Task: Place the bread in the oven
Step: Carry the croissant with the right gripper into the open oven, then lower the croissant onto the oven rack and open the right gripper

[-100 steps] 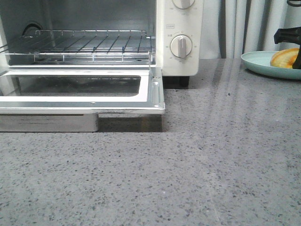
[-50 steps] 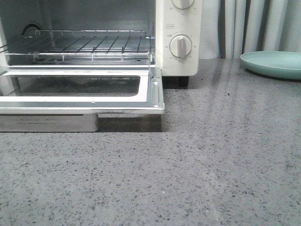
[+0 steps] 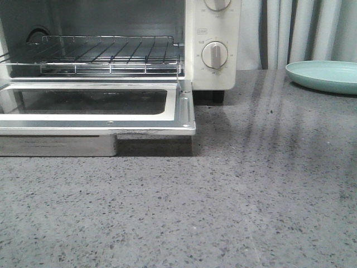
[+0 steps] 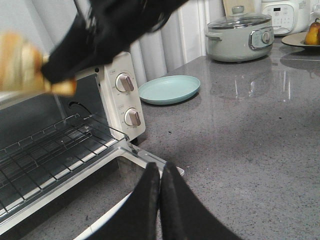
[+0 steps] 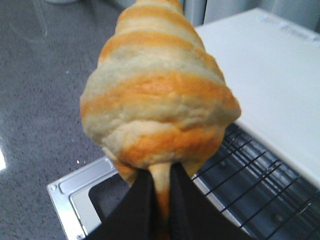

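My right gripper (image 5: 161,172) is shut on the bread (image 5: 157,95), a golden-brown croissant with cream stripes. It holds the bread in the air over the corner of the open oven door (image 5: 75,192), beside the wire rack (image 5: 260,175). In the left wrist view the right arm (image 4: 110,30) and a blurred bit of bread (image 4: 22,67) hang above the oven (image 4: 122,95). The oven (image 3: 215,44) stands open in the front view, door (image 3: 100,120) down, rack (image 3: 100,53) bare. My left gripper (image 4: 160,172) is shut and empty over the door's corner. Neither gripper shows in the front view.
A pale green plate (image 3: 326,75) lies bare on the grey counter right of the oven; it also shows in the left wrist view (image 4: 169,89). A lidded cooker pot (image 4: 240,35), a white appliance (image 4: 285,15) and a plate with fruit (image 4: 307,36) stand far back.
A second ago the right gripper and the bread were at the green plate at the front view's right edge. They have since lifted out of that view and the plate is bare.
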`<state>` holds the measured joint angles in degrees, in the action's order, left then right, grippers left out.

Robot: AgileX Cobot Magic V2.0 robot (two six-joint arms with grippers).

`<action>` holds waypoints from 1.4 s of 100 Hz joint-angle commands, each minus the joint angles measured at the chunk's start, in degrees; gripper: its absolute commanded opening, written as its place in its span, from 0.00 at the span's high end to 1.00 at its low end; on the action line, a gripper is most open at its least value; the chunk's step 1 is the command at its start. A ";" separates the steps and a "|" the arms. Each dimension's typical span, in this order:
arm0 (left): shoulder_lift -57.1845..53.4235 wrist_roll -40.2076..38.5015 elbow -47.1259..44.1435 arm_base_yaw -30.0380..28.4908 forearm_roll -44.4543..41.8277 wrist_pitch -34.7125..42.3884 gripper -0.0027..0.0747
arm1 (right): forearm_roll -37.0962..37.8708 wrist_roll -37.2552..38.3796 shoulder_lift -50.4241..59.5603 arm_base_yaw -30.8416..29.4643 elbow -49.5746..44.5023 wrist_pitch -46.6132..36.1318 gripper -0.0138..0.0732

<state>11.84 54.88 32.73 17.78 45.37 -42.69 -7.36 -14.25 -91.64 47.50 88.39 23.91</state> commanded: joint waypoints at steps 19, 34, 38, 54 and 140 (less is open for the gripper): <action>0.71 -0.69 1.54 0.39 1.96 2.76 0.99 | 1.00 -0.30 -5.06 -2.42 1.83 -3.62 0.92; 0.71 -0.69 1.54 0.39 1.96 2.76 0.99 | 0.85 -0.30 -8.00 -5.12 1.92 -4.41 0.92; 0.71 -0.69 1.54 0.39 1.96 2.65 0.99 | 0.59 -0.30 -8.52 -5.64 1.92 -4.55 0.92; 0.71 -0.69 1.54 0.39 1.96 2.65 0.99 | 0.35 -0.30 -9.11 -7.09 1.92 -7.22 0.92; 0.71 -0.69 1.54 0.39 0.85 3.81 0.99 | -2.89 0.41 -5.76 -6.87 1.98 -5.46 0.53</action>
<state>11.84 54.88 32.73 17.78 44.59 -43.03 -8.68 -14.01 -102.48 40.67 88.39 18.60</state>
